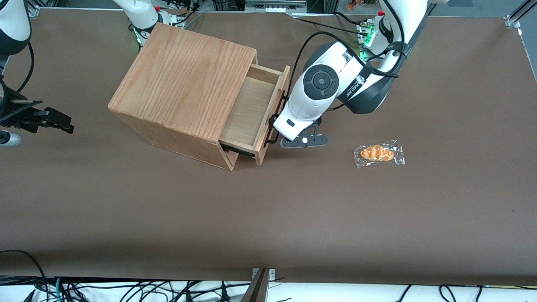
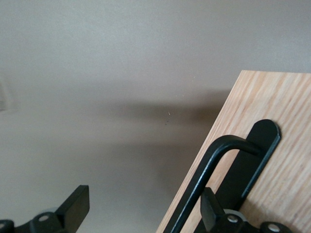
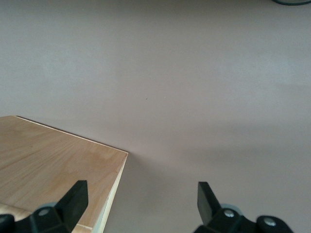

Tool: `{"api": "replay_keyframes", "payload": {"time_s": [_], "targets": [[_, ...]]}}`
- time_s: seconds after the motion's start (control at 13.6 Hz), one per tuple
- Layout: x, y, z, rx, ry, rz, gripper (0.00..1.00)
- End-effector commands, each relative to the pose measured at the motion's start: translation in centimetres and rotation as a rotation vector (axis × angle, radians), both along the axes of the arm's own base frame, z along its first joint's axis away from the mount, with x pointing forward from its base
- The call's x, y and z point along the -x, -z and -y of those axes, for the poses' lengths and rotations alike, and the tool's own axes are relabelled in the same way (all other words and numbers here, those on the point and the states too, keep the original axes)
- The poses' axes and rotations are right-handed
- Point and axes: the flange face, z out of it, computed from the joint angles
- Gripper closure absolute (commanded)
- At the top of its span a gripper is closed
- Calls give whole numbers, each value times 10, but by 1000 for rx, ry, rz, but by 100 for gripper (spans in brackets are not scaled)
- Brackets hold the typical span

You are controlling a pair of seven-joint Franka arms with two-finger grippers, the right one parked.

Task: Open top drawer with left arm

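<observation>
The gripper (image 2: 141,211), fingers spread wide and pinching nothing, sits at the front of the top drawer (image 1: 251,111), which stands partly pulled out of the cabinet (image 1: 180,84), one finger tucked inside the long black handle (image 2: 206,177) running crosswise to the pull.

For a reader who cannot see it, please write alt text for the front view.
The light oak top drawer of the wooden box cabinet stands partly pulled out, pale wood inside. The white left arm holds its black two-finger gripper, open, at the drawer's thin black bar handle. A wrapped croissant lies on the brown table toward the working arm's end.
</observation>
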Motion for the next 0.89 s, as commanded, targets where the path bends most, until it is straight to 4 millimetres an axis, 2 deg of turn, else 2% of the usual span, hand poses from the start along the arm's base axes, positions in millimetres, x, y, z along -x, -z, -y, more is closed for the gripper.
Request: {"api": "replay_keyframes", "payload": {"time_s": [0.0,0.44,0.52,0.81], "targets": [[-1,-8,-18,-43,24,15,0],[-2,-13,-25,-54,19,8,0],[7,-47,-34,-89,21,14,0],[19,-79,-41,-107,13,10,0]]}}
